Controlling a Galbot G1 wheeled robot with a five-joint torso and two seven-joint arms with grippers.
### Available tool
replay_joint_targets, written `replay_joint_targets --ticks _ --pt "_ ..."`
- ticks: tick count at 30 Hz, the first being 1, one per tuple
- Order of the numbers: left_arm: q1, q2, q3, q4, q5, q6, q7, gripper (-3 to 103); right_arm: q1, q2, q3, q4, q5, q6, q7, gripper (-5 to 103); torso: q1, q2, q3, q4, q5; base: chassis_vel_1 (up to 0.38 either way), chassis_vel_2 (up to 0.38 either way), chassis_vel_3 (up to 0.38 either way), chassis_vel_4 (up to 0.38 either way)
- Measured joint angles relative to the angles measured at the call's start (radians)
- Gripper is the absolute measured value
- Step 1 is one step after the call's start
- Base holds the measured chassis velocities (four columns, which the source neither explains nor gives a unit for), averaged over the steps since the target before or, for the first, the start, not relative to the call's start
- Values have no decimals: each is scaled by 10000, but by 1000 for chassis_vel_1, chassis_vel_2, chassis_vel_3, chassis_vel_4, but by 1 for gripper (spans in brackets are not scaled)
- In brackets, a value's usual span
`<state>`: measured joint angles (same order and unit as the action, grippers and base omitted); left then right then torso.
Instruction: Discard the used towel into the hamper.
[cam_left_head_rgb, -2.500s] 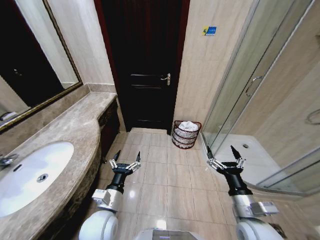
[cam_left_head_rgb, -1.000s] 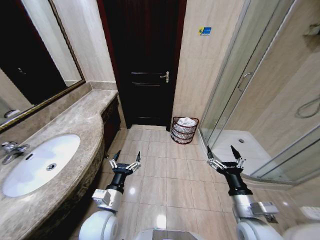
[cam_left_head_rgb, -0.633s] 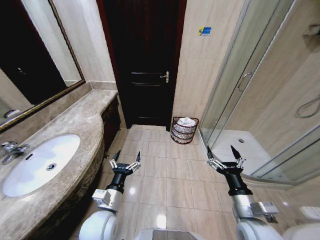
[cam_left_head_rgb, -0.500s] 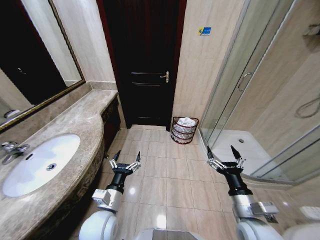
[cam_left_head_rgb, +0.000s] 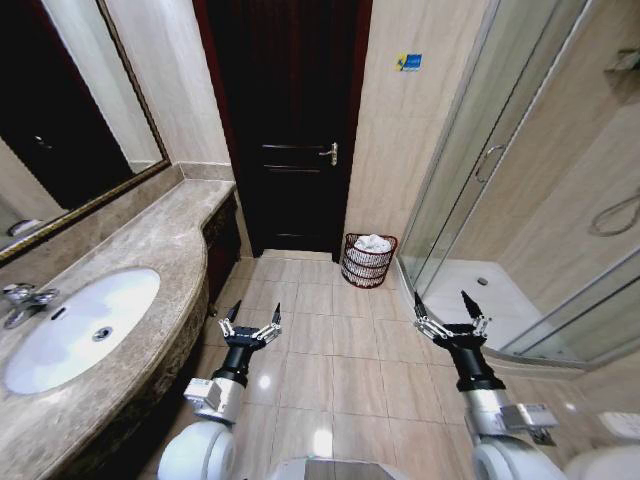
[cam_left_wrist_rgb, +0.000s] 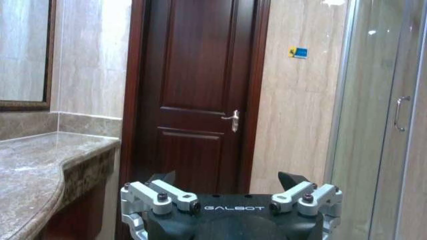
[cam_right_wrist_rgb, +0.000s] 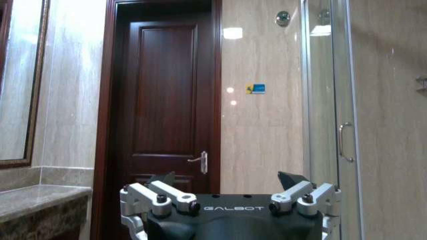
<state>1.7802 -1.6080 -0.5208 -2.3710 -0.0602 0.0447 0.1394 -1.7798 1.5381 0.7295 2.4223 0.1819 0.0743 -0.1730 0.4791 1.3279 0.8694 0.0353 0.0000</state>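
Head view of a tiled bathroom. The hamper (cam_left_head_rgb: 370, 261) stands on the floor at centre frame, just right of the dark door (cam_left_head_rgb: 290, 130) and beside the glass shower screen (cam_left_head_rgb: 480, 170), with a white towel (cam_left_head_rgb: 373, 243) lying heaped in its top. The left gripper (cam_left_head_rgb: 250, 321) hangs in the lower left-centre of the frame, next to the counter (cam_left_head_rgb: 130, 300) with its basin (cam_left_head_rgb: 75, 325); the right gripper (cam_left_head_rgb: 449, 312) hangs in the lower right, in front of the shower tray. Both have their fingers spread apart and carry nothing, and both are well apart from the hamper (the wrist views look ahead at the door and shower screen over each gripper's own splayed fingers). Judged from this arrangement, the disposal step appears complete, since the only towel in sight sits inside the hamper and no cloth lies on the counter or floor. The step in hand reads as the closing one: arms parked low, nothing gripped. If another towel remains elsewhere, the next move calls for finding it first, then a grasp with open fingers and a carry across the floor to the rim.
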Motion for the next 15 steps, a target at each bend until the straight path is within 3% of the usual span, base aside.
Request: replay_joint_targets --ticks 15 --pt "0 0 0 0 0 0 0 100 0 0 0 0 0 0 0 100 -1 1 -1 0 0 -6 7 10 -6"
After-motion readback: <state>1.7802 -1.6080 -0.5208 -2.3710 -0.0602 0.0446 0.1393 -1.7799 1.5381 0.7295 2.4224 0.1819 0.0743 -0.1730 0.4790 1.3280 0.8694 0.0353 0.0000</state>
